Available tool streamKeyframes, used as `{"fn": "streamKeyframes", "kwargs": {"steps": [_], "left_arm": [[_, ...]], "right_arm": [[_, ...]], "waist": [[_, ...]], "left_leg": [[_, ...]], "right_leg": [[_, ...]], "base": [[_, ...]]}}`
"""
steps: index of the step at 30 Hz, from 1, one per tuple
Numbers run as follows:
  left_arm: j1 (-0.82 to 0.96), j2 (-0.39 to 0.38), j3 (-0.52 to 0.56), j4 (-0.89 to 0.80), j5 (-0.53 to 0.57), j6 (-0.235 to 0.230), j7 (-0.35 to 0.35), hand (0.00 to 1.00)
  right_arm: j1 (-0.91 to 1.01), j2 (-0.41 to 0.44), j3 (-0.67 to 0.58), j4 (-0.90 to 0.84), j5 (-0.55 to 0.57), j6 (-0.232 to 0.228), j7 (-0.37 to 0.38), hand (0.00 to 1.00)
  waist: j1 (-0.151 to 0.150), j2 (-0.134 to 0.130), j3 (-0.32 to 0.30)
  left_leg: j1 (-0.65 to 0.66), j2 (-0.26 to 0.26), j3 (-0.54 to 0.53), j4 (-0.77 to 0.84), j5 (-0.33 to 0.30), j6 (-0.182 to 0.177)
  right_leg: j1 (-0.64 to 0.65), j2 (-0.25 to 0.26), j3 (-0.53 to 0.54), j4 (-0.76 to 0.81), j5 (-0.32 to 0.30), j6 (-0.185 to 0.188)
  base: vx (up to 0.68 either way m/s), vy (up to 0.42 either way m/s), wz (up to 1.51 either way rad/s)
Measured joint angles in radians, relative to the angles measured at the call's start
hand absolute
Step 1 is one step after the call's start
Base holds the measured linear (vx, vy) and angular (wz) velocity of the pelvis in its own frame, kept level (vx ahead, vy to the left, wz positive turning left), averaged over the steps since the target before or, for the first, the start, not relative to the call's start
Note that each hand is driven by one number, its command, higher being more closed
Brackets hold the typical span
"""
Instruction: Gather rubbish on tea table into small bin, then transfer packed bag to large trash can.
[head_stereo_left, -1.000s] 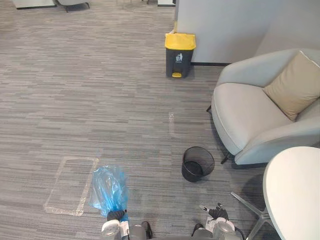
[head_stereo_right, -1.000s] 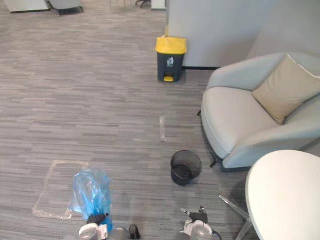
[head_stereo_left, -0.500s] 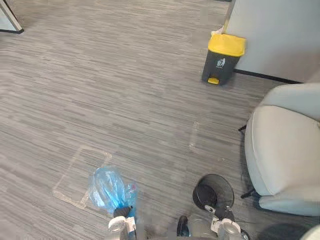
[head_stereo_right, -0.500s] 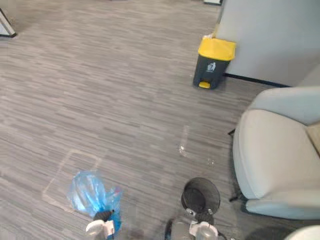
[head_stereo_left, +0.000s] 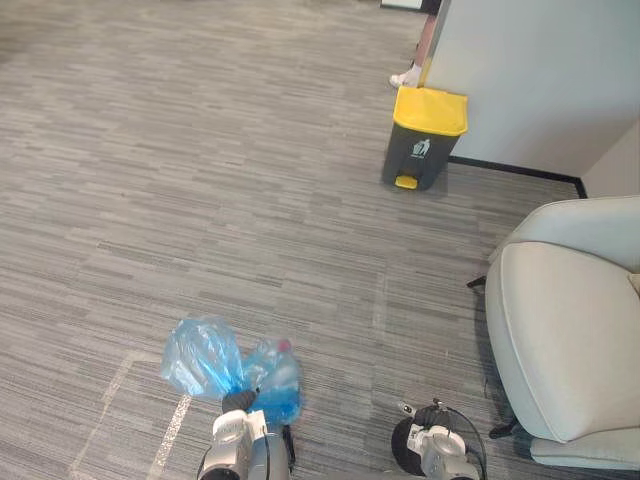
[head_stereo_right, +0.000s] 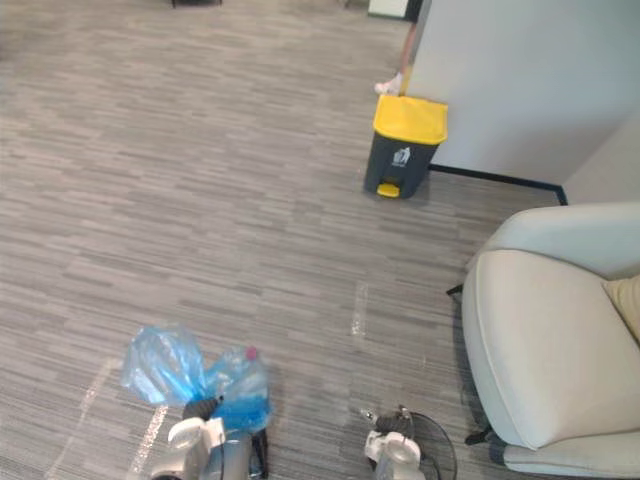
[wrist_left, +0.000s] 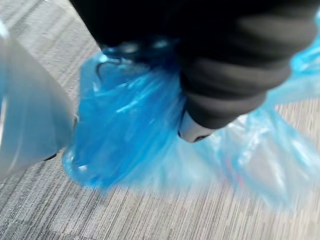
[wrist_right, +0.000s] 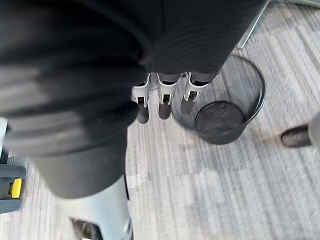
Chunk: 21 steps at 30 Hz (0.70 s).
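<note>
— Where's the crumpled blue plastic bag?
— Clenched in our left hand, well apart from the yellow-lidded grey trash can.
— Our right hand?
— Fingers slack, empty, above the round black mesh bin.

Grey striped carpet floor across whole room, streaks running sideways. Pale plain wall at far right, black skirting strip along its foot. Light grey armchair at right, tan cushion at its edge. Faint tape strip mid-floor. Pale tape outline on carpet at lower left. Light soft, even.
</note>
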Motion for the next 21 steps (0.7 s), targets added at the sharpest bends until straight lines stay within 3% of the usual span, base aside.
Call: {"fn": "streamKeyframes", "kwargs": {"steps": [1,2,3,5,7,9,10,11,12,13,14,16,17,18,21], "left_arm": [[0.014,-0.002,-0.003,0.006,0.000,0.002,0.000,1.00],[0.011,0.001,-0.004,0.009,0.000,0.003,0.001,1.00],[0.003,0.010,-0.003,0.025,-0.001,0.009,0.003,1.00],[0.006,0.016,-0.002,0.050,-0.001,0.010,0.015,1.00],[0.003,0.014,-0.003,0.062,-0.001,0.011,0.021,1.00],[0.003,0.005,-0.001,0.069,-0.001,0.010,0.020,1.00],[0.003,0.003,-0.002,0.070,-0.001,0.010,0.020,1.00],[0.001,0.005,-0.003,0.081,-0.001,0.009,0.019,1.00],[-0.005,-0.009,0.000,0.102,-0.001,0.011,0.020,1.00],[-0.001,-0.014,-0.001,0.108,0.000,0.010,0.017,1.00],[-0.004,-0.014,-0.001,0.108,0.000,0.010,0.018,1.00],[-0.021,-0.010,0.007,0.105,0.000,0.010,0.017,1.00],[-0.021,-0.009,0.008,0.101,0.000,0.010,0.014,1.00],[-0.011,-0.009,0.011,0.088,0.000,0.010,0.012,1.00],[-0.004,-0.009,0.005,0.034,-0.001,0.008,-0.001,1.00]], "right_arm": [[0.008,-0.001,0.001,-0.001,-0.015,0.000,-0.001,0.00],[0.011,-0.002,0.001,0.000,-0.015,0.000,0.000,0.00],[0.028,-0.003,0.001,0.000,-0.015,0.004,-0.001,0.00],[0.041,-0.002,0.000,-0.009,-0.016,0.003,-0.006,0.00],[0.038,0.000,-0.002,-0.022,-0.016,0.002,-0.007,0.00],[0.035,-0.001,-0.007,-0.024,-0.016,0.003,-0.008,0.00],[0.036,-0.002,-0.008,-0.024,-0.017,0.003,-0.008,0.00],[0.044,-0.003,-0.009,-0.008,-0.015,0.003,-0.006,0.00],[0.032,-0.027,-0.024,0.001,-0.017,0.002,-0.008,0.00],[0.021,-0.037,-0.030,0.010,-0.017,0.004,-0.008,0.00],[0.020,-0.037,-0.031,0.010,-0.017,0.003,-0.008,0.00],[0.025,-0.035,-0.033,0.011,-0.017,0.006,-0.008,0.00],[0.028,-0.031,-0.028,0.013,-0.017,0.010,-0.010,0.00],[0.026,-0.023,-0.003,0.014,-0.016,0.011,-0.014,0.00],[0.015,0.000,0.028,0.020,-0.015,0.013,-0.018,0.00]], "waist": [[-0.004,0.004,0.003],[-0.008,0.009,0.009],[-0.017,0.010,0.014],[-0.019,0.005,0.012],[-0.035,0.004,0.010],[-0.048,0.004,0.010],[-0.051,0.003,0.009],[-0.055,-0.012,0.004],[-0.056,0.031,0.005],[-0.052,0.063,-0.007],[-0.056,0.067,-0.007],[-0.061,0.072,-0.004],[-0.056,0.072,0.001],[-0.047,0.061,0.010],[-0.026,0.037,0.019]], "left_leg": [[0.050,-0.004,0.013,-0.017,-0.029,0.000],[0.067,-0.004,0.014,-0.022,-0.034,0.000],[0.115,-0.005,0.027,-0.037,-0.049,-0.005],[0.190,-0.005,0.055,-0.091,-0.073,-0.019],[0.233,0.000,0.062,-0.120,-0.087,-0.037],[0.292,0.007,0.069,-0.167,-0.092,-0.050],[0.306,0.006,0.070,-0.174,-0.097,-0.063],[0.337,-0.011,0.058,-0.187,-0.112,-0.091],[0.363,0.012,0.041,-0.198,-0.113,-0.103],[0.373,0.039,0.003,-0.178,-0.106,-0.112],[0.364,0.049,-0.009,-0.146,-0.105,-0.111],[0.258,0.110,-0.089,0.134,-0.081,-0.108],[0.175,0.148,-0.140,0.350,-0.023,-0.114],[0.112,0.170,-0.154,0.528,-0.028,-0.116],[-0.038,0.175,-0.111,0.579,-0.058,-0.096]], "right_leg": [[-0.104,-0.009,0.029,0.225,0.084,0.020],[-0.137,-0.011,0.035,0.292,0.112,0.026],[-0.216,-0.009,0.035,0.439,0.087,0.013],[-0.327,0.002,-0.012,0.492,0.021,-0.014],[-0.382,0.004,-0.102,0.410,-0.015,-0.033],[-0.396,0.023,-0.218,0.144,-0.018,-0.062],[-0.393,0.032,-0.234,0.064,0.003,-0.073],[-0.371,0.051,-0.231,-0.074,0.112,-0.145],[-0.357,0.076,-0.245,-0.058,0.094,-0.143],[-0.351,0.104,-0.249,-0.043,0.032,-0.156],[-0.344,0.111,-0.253,-0.040,0.019,-0.157],[-0.275,0.140,-0.278,-0.066,-0.022,-0.163],[-0.205,0.161,-0.281,-0.105,-0.036,-0.174],[-0.128,0.181,-0.260,-0.144,-0.052,-0.187],[-0.014,0.188,-0.193,-0.225,-0.068,-0.178]], "base": [[0.19,0.157,-0.59],[0.20,0.107,-0.28],[0.18,0.051,-0.09],[0.23,0.007,-0.32],[0.26,-0.069,-0.17],[0.37,-0.143,0.00],[0.44,-0.169,0.11],[0.49,-0.143,0.00],[0.72,-0.194,-0.13],[0.52,-0.122,-0.20],[0.50,-0.177,0.02],[0.42,-0.190,0.22],[0.53,-0.139,-0.14],[0.44,-0.053,-0.35],[0.44,0.024,-0.67]]}}
